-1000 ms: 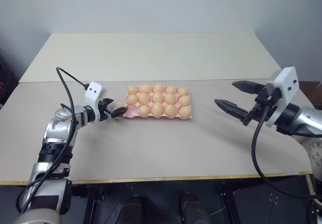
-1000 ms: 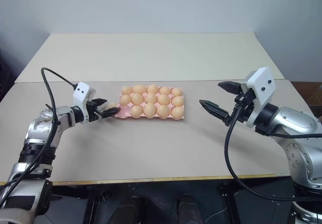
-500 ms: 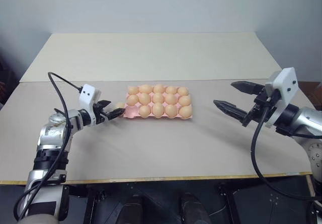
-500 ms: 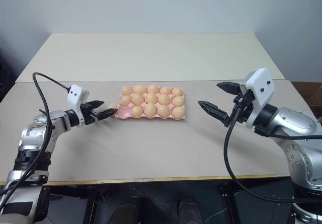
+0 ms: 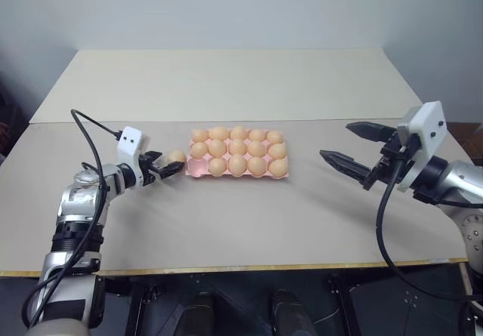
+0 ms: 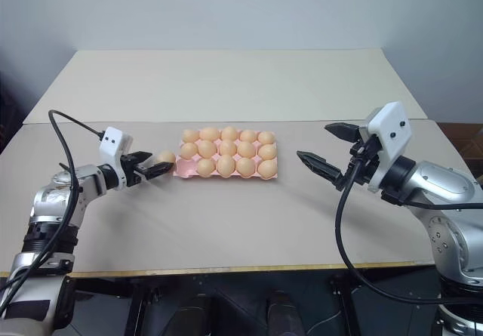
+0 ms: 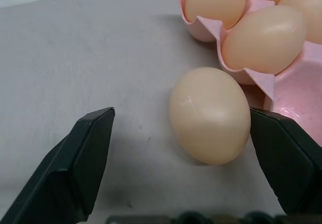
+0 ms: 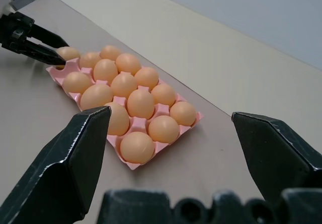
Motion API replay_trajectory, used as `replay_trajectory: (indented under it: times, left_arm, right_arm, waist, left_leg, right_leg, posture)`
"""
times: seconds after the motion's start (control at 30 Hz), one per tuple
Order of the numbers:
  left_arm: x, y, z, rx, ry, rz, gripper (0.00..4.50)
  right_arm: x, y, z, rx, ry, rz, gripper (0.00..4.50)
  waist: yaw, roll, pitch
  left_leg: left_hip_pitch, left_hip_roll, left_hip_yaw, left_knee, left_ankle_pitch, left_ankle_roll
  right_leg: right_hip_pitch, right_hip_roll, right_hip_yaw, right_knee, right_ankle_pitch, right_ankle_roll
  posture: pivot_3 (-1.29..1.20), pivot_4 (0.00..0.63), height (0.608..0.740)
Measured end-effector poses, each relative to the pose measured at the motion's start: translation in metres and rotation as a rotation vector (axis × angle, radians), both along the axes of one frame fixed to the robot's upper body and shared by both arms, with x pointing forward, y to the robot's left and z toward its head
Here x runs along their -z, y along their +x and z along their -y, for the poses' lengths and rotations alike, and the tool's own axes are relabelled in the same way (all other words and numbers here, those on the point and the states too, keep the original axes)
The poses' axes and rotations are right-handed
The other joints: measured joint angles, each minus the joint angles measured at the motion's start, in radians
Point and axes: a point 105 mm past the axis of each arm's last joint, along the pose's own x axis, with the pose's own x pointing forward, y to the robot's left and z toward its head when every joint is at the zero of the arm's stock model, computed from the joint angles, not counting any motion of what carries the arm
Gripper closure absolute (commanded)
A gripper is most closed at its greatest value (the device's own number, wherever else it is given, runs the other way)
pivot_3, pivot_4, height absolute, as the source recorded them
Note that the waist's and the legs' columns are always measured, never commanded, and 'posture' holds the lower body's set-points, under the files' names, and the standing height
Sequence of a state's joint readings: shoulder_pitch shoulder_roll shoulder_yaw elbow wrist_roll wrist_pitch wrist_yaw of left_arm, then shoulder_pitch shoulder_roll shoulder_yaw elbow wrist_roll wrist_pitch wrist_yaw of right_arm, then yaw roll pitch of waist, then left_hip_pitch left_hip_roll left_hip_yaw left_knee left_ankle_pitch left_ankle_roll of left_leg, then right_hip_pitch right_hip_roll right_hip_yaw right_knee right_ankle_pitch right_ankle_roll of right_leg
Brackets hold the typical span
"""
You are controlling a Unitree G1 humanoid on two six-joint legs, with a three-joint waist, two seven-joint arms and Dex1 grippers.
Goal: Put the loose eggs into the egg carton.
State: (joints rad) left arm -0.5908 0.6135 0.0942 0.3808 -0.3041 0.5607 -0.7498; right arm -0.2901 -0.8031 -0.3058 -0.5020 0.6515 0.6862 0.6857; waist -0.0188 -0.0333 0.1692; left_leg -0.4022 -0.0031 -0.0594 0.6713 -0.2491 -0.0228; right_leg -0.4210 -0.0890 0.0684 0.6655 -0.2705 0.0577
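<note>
One loose egg (image 5: 176, 156) lies on the table, just left of the near-left corner of the pink egg carton (image 5: 193, 170). Several eggs fill the carton, and its near-left cup (image 7: 297, 95) is bare. My left gripper (image 5: 169, 161) is open around the loose egg (image 7: 210, 114). The egg rests on the table close to one finger (image 7: 284, 158), with a gap to the other (image 7: 75, 163). My right gripper (image 5: 336, 140) hangs open and empty above the table, right of the carton (image 8: 132, 164).
The carton sits mid-table on the nearer beige tabletop (image 5: 249, 215). A second tabletop (image 5: 226, 79) adjoins behind it, with a wall beyond. A black cable (image 5: 90, 124) loops over my left arm.
My left arm has shifted slightly left, away from the carton, so more of the loose egg shows between its fingers. The egg, the carton and my right gripper have stayed put.
</note>
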Motion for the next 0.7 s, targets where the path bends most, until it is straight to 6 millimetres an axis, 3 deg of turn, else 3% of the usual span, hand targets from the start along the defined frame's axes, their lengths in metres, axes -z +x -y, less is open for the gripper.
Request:
replay_trajectory:
  times: [0.07, 0.3, 0.6, 0.7]
  left_arm:
    - [0.000, 0.004, 0.003, 0.004, -0.003, 0.004, 0.57]
    - [-0.004, 0.012, 0.013, 0.030, -0.002, 0.014, 2.63]
    - [-0.004, 0.006, 0.004, 0.024, 0.025, 0.021, 2.63]
    - [-0.017, -0.003, -0.007, 0.021, 0.035, 0.058, 2.63]
  right_arm:
    - [0.000, 0.000, 0.000, -0.001, 0.000, 0.001, 0.00]
    - [-0.002, -0.001, -0.004, -0.010, 0.004, 0.014, 0.00]
    - [-0.005, -0.003, -0.010, -0.027, 0.030, 0.023, 0.00]
    - [-0.005, -0.003, -0.010, -0.021, 0.033, 0.024, 0.00]
  waist:
    - [0.001, 0.000, 0.000]
    - [-0.001, 0.000, 0.000]
    - [-0.004, 0.000, 0.000]
    - [-0.008, 0.000, 0.000]
  left_leg:
    - [0.000, 0.000, 0.000, 0.001, 0.000, 0.000]
    - [-0.001, 0.000, 0.000, 0.002, -0.001, 0.002]
    - [-0.002, 0.000, 0.000, 0.003, -0.001, 0.002]
    - [-0.002, 0.001, -0.001, 0.003, -0.001, 0.002]
  right_leg:
    - [0.000, 0.000, 0.000, 0.000, 0.000, 0.000]
    - [0.000, 0.000, 0.000, 0.001, 0.000, 0.000]
    - [-0.001, 0.000, 0.000, 0.001, 0.000, 0.000]
    - [-0.001, 0.001, 0.000, 0.002, 0.000, 0.000]
  posture:
    - [0.00, 0.150, 0.740]
    - [0.00, 0.150, 0.740]
    - [0.00, 0.150, 0.740]
    - [0.00, 0.150, 0.740]
